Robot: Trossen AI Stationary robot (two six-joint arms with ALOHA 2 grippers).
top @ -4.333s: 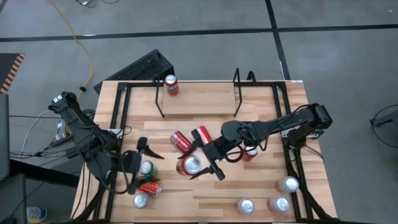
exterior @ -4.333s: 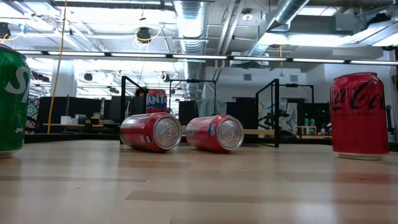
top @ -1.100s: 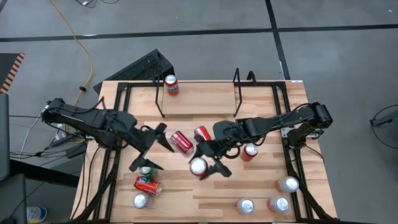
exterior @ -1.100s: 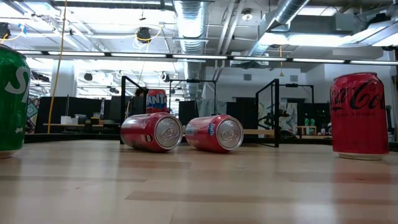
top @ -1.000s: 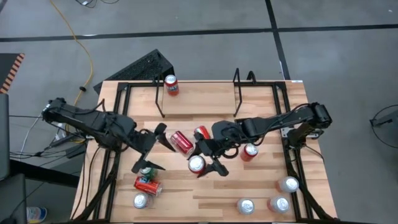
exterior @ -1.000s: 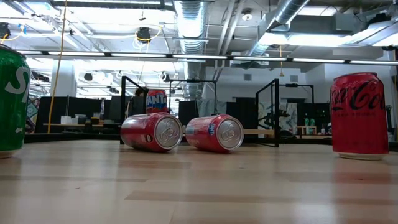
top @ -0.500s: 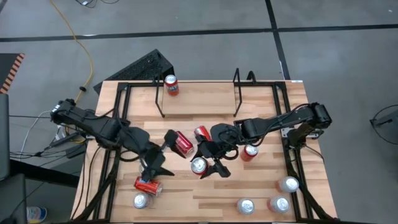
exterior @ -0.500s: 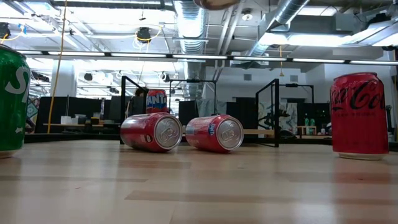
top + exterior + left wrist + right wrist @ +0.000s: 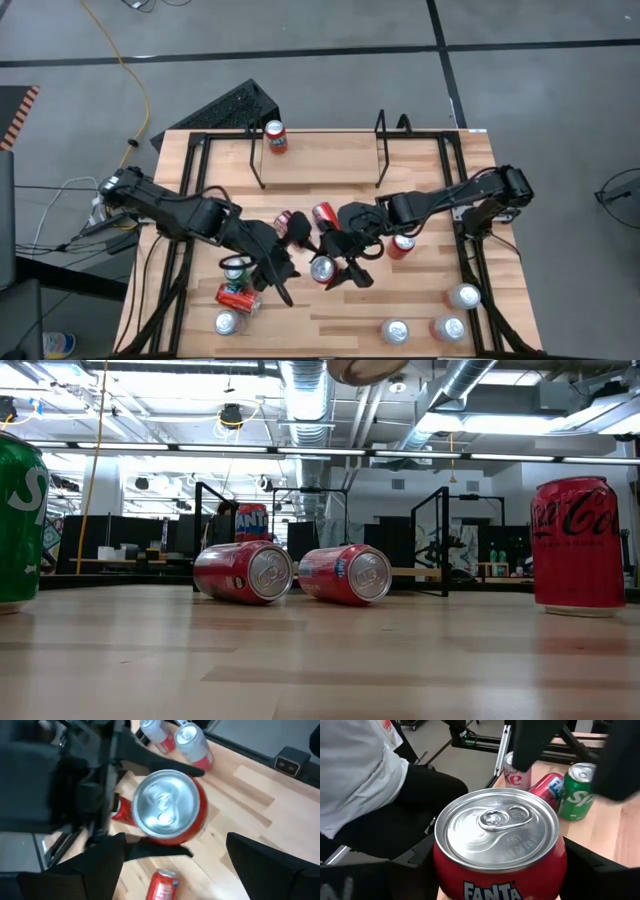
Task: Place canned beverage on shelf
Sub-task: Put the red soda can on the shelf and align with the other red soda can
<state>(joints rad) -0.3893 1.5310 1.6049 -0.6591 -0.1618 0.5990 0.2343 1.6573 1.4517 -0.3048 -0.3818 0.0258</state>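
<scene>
A red Fanta can (image 9: 497, 850) is in my right gripper (image 9: 335, 268), which is shut on it above the table's middle; in the low view its underside (image 9: 365, 368) shows at the top edge. My left gripper (image 9: 290, 262) stands open just left of it, fingers (image 9: 90, 870) spread wide and facing the can's silver top (image 9: 167, 810), apart from it. The shelf (image 9: 320, 150), a low black rod rack with two upright loops, stands at the table's far side with one Fanta can (image 9: 275, 137) upright at its left end. My right gripper pinches the can's side wall (image 9: 445, 870) between its two fingers, below the top rim. The fingers (image 9: 155, 851) come slanting down from the table's right. The can is lifted clear of the table, roughly upright, its top showing to the high view.
Two red cans (image 9: 245, 572) (image 9: 348, 574) lie on their sides mid-table. A green can (image 9: 237, 268), a lying red can (image 9: 238, 298) and an upright can (image 9: 227, 322) sit near left; several upright cans (image 9: 447, 328) near right. A person (image 9: 365, 770) sits at the table's near side.
My left gripper has swung from the table's left toward the middle, rolling its wrist, and now faces the held can; it stays open. My right gripper has come lower and turned, and keeps its hold on the can.
</scene>
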